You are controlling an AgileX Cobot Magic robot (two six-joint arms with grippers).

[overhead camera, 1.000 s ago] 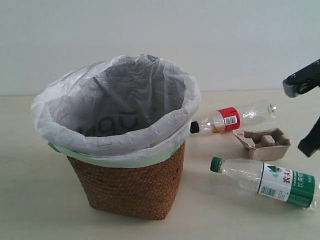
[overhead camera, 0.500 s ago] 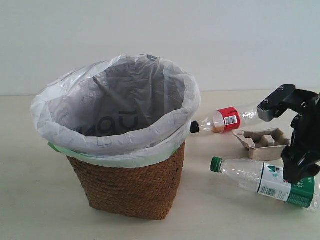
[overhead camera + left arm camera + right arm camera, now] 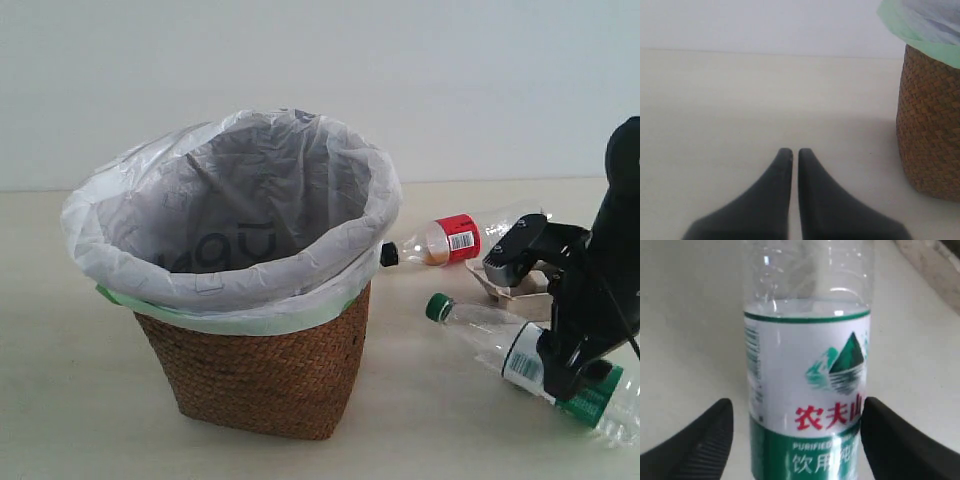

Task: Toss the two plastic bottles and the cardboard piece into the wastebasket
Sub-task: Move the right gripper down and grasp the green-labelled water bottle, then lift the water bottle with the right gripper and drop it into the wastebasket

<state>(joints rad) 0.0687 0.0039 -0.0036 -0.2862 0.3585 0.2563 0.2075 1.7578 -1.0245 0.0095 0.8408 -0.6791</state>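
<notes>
Right wrist view: the right claw (image 3: 797, 407), open just wider than the green-capped bottle (image 3: 807, 355) and gripping nothing yet, straddles its label as it lies near the basket (image 3: 260, 370); closing centred on the label should stop the round body slipping out.

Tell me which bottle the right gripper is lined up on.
The green-cap bottle: the right gripper straddles its green-white label, jaws open. The red-label bottle lies apart, nearer the wastebasket.
</notes>
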